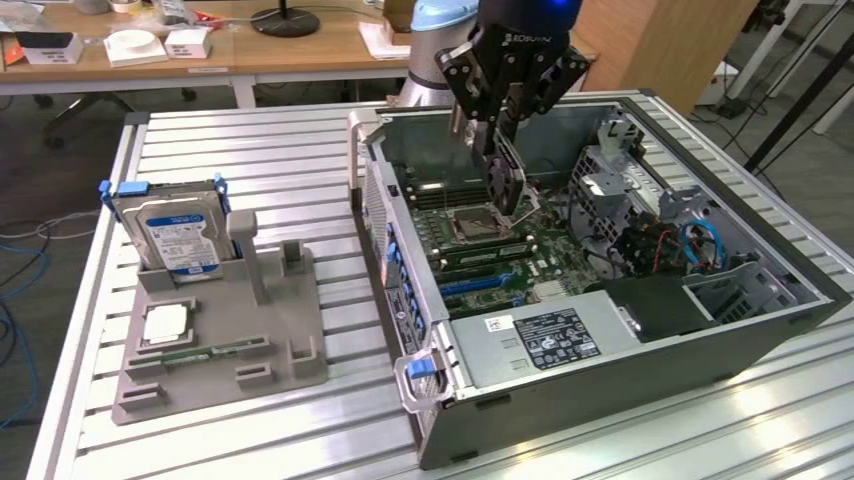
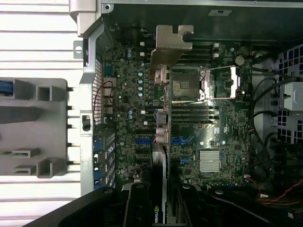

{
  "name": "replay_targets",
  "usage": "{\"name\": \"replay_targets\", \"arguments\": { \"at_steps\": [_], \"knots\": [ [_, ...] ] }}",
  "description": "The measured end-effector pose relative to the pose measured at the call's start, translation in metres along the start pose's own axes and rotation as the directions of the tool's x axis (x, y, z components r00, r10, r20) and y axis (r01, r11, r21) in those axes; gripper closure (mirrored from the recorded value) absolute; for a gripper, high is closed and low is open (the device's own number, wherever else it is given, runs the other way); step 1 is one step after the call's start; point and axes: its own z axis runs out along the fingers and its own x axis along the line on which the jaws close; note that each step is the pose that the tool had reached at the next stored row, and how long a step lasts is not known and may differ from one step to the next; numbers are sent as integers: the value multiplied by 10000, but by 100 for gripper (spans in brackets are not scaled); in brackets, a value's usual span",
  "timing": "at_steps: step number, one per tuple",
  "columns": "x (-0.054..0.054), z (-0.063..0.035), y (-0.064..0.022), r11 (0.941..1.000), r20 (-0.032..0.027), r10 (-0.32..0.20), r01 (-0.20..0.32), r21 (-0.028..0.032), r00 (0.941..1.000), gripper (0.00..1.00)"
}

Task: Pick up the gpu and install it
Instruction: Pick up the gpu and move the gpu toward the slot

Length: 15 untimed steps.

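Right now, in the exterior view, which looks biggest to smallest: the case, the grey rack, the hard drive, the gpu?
1. case
2. grey rack
3. hard drive
4. gpu

The gpu shows nearly edge-on, so its rank against the hard drive is unsure.

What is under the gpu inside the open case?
The green motherboard with blue slots; the strip directly beneath the slim silver-bracketed gpu, held by the black pincer, is covered.
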Motion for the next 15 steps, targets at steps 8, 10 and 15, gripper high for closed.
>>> {"name": "replay_targets", "arguments": {
  "at_steps": [8,10,15],
  "knots": [
    [-52,2,1,10000,0,0,0,-1,10000,74],
    [-59,1,1,10000,0,-1,1,0,10000,74],
    [-89,2,3,10000,0,0,0,-1,10000,74]
  ]
}}
